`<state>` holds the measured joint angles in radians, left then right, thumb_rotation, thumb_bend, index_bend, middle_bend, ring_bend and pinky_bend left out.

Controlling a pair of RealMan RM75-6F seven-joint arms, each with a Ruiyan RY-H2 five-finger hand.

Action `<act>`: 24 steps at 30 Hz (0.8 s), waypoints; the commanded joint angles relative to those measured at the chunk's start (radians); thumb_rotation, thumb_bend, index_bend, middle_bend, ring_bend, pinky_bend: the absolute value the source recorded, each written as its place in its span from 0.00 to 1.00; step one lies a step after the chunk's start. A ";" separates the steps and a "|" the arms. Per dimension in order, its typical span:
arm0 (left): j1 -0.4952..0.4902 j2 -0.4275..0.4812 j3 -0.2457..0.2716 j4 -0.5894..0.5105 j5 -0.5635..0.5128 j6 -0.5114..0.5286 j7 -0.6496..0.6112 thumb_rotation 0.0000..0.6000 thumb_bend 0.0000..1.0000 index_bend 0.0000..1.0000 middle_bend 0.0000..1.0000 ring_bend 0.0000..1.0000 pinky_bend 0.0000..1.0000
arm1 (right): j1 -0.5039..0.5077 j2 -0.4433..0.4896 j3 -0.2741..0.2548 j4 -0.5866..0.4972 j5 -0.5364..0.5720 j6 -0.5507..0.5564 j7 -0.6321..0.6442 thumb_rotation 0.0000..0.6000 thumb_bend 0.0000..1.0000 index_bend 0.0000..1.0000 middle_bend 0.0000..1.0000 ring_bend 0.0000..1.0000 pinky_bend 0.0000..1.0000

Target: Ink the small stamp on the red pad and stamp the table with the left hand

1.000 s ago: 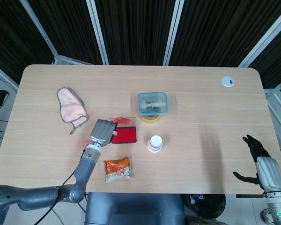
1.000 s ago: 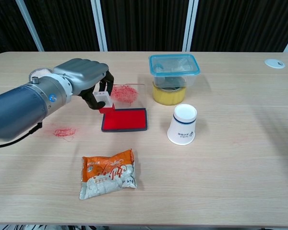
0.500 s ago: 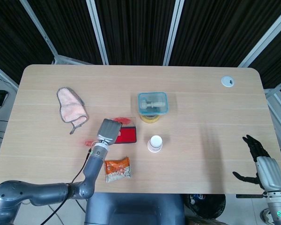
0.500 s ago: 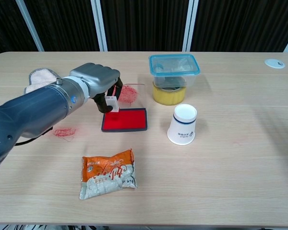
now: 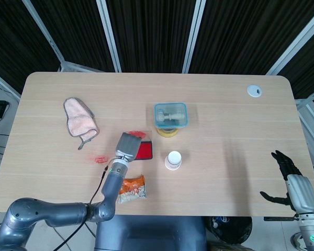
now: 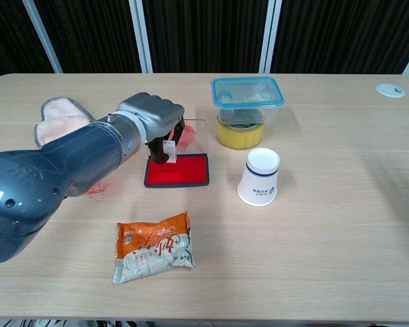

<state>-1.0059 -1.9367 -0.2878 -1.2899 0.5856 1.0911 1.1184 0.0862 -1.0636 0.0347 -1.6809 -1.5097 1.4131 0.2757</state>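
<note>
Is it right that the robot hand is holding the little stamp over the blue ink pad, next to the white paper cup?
Not quite: the ink pad is red, not blue. The chest view shows the left robot hand holding the little stamp over the pad, with the white paper cup beside it, just as you said.

small stamp (image 6: 169,151) mostly hidden in left robot hand (image 6: 155,120), red pad (image 5: 144,151) partly covered

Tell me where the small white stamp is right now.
In the chest view, the small white stamp is gripped in the grey left hand, left of centre, over the flat red ink pad.
</note>
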 commanded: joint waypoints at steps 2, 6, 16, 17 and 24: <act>-0.005 -0.008 0.001 0.015 -0.008 0.004 -0.004 1.00 0.49 0.74 0.76 0.57 0.63 | 0.000 0.001 0.000 -0.001 -0.001 -0.001 0.002 1.00 0.15 0.00 0.00 0.00 0.18; -0.010 -0.014 0.002 0.027 -0.014 -0.001 -0.012 1.00 0.49 0.74 0.76 0.57 0.63 | 0.001 0.002 -0.001 -0.003 -0.001 -0.002 0.003 1.00 0.15 0.00 0.00 0.00 0.18; -0.019 -0.033 0.009 0.065 -0.008 -0.020 -0.038 1.00 0.49 0.74 0.76 0.58 0.63 | 0.001 0.001 -0.001 -0.003 0.000 -0.003 0.003 1.00 0.15 0.00 0.00 0.00 0.18; -0.020 -0.036 0.010 0.069 -0.007 -0.021 -0.040 1.00 0.49 0.74 0.76 0.58 0.63 | 0.002 0.001 -0.001 -0.004 0.000 -0.004 0.004 1.00 0.15 0.00 0.00 0.00 0.18; -0.026 -0.047 0.014 0.092 -0.013 -0.026 -0.039 1.00 0.49 0.75 0.76 0.58 0.63 | 0.002 0.002 -0.001 -0.004 0.000 -0.004 0.007 1.00 0.15 0.00 0.00 0.00 0.18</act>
<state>-1.0314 -1.9829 -0.2735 -1.1987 0.5732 1.0658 1.0795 0.0879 -1.0613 0.0337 -1.6847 -1.5099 1.4087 0.2823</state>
